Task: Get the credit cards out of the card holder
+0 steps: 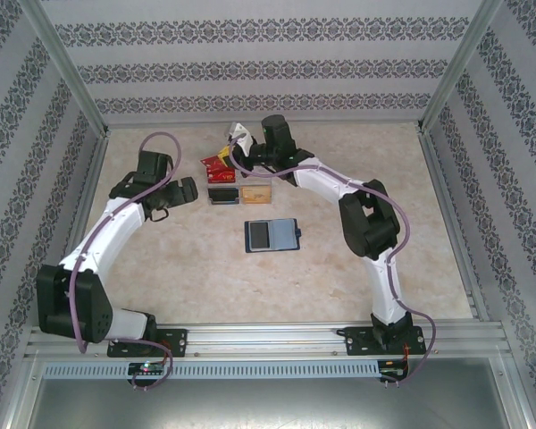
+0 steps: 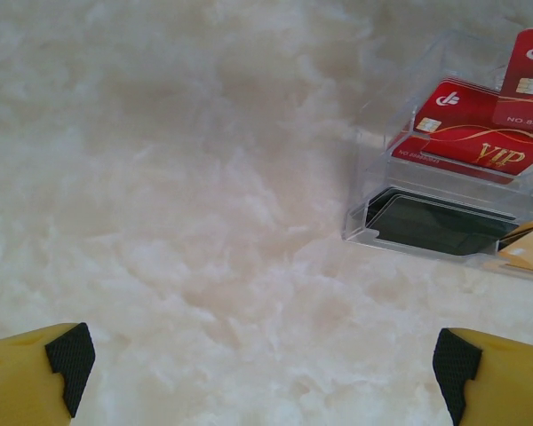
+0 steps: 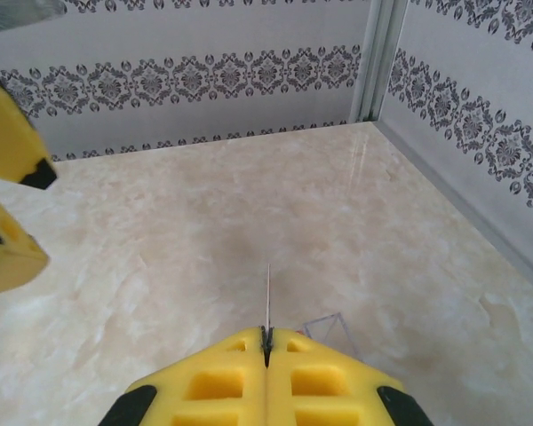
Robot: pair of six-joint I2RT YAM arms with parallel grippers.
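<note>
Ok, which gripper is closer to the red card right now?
Right. The right gripper, jaws shut on another thin red card, hangs just beyond the red card at its far right side. The left gripper, jaws open, is farther off on its near left side.

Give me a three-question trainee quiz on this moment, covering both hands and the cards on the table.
1. True or false: the left hand is open with nothing between its fingers.
2. Which card lies nearest the card holder? A) red B) orange-gold card C) black
3. What is the right hand doing?
Key: 1 true. 2 B. 3 It is shut, pinching a thin red card, seen edge-on from its wrist camera.
</note>
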